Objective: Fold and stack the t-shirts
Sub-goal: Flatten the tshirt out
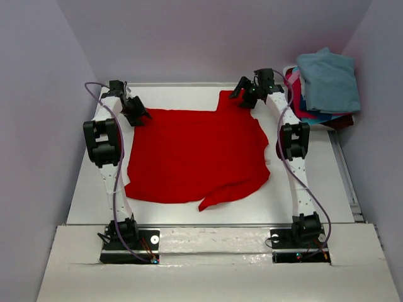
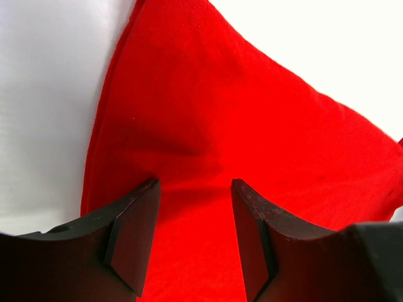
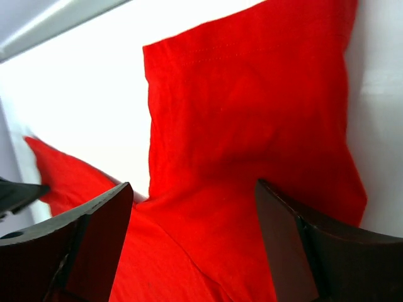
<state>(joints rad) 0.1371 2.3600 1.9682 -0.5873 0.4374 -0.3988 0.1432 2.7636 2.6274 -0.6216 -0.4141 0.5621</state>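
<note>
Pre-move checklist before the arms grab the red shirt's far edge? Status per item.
1. Left gripper open, over the far-left corner of the red t-shirt: ok.
2. Right gripper open, over the far-right sleeve: ok.
3. Fingertips touching the cloth: cannot tell.
4. Shirt lying flat: not ok, the near hem curls into a flap.
5. Shirt pile at the far right, clear of the red shirt: ok.

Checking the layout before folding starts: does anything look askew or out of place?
The red t-shirt lies spread but not flat: its near edge curls into a twisted flap. The other shirts sit in a stack at the far right corner.
</note>
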